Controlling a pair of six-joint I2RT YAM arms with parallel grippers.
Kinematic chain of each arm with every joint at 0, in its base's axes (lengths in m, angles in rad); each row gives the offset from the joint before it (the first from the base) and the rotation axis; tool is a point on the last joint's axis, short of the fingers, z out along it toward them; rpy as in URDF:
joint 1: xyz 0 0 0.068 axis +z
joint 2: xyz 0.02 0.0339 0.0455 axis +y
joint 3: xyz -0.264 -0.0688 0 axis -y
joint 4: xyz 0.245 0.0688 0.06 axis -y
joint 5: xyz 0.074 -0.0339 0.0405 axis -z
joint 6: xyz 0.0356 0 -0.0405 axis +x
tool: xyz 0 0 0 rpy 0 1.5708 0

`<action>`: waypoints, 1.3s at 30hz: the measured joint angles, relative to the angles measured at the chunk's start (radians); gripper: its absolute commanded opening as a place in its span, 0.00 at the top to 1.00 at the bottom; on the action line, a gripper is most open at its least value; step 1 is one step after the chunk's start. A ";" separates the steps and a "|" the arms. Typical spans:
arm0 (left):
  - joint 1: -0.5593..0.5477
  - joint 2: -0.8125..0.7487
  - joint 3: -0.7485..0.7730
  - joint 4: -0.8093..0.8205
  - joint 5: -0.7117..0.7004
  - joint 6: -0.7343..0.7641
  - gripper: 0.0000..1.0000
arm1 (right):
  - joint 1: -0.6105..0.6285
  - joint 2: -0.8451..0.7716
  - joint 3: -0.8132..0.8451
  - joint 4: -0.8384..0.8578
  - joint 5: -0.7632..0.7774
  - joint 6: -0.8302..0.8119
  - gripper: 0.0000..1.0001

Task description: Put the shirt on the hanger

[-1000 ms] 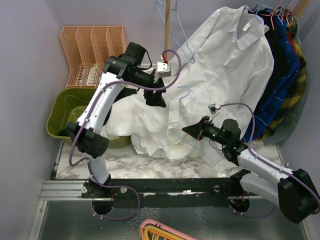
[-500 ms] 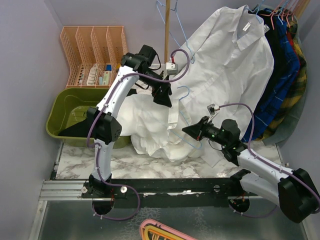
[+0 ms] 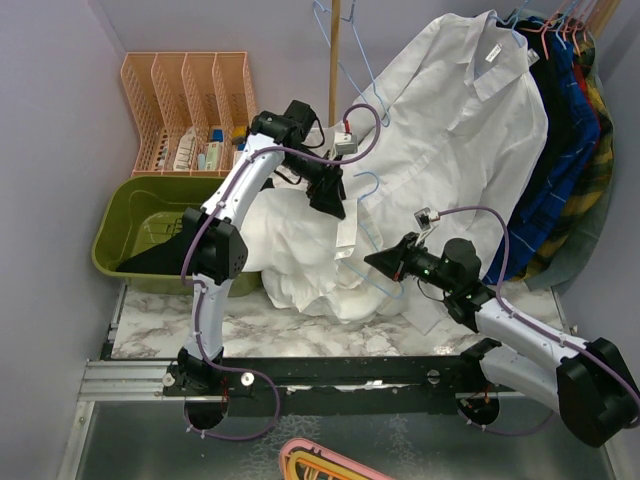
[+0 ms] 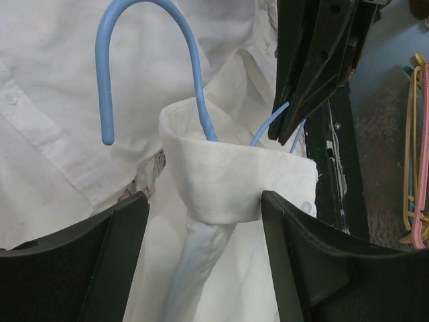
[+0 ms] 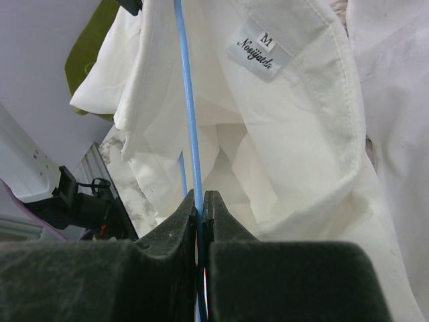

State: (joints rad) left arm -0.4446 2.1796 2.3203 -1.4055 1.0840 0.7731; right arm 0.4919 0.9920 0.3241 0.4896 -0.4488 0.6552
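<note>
The left arm (image 3: 228,205) and the right arm (image 3: 520,335) are both built of glossy white link shells joined by black cylindrical joint housings. A lilac cable (image 3: 480,208) is run along each arm, and on the left arm it is gathered in a loose loop beside the black base rail (image 3: 340,372), where silver bolts are set. At the ends farthest from the base rail, a small grey camera box (image 3: 346,144) is mounted on each wrist. The left gripper (image 3: 332,208) and the right gripper (image 3: 370,260) are finished in matte black. Their fingers (image 4: 87,268) are shown as broad, smooth blocks with rounded edges.
</note>
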 measured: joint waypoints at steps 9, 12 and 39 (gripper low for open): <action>-0.030 0.006 -0.028 0.002 0.038 0.006 0.60 | 0.000 -0.010 0.000 -0.019 0.000 -0.008 0.99; -0.049 0.006 -0.057 0.005 0.038 0.008 0.93 | 0.002 -0.016 0.000 -0.023 0.001 -0.014 0.99; -0.023 -0.426 -0.206 0.456 -0.249 -0.447 1.00 | 0.005 -0.628 0.138 -0.559 0.248 0.060 0.01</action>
State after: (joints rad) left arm -0.4671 1.7535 2.1147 -0.9497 0.8349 0.3256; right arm 0.4965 0.3641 0.4618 -0.0692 -0.2012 0.7147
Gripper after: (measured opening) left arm 0.382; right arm 0.993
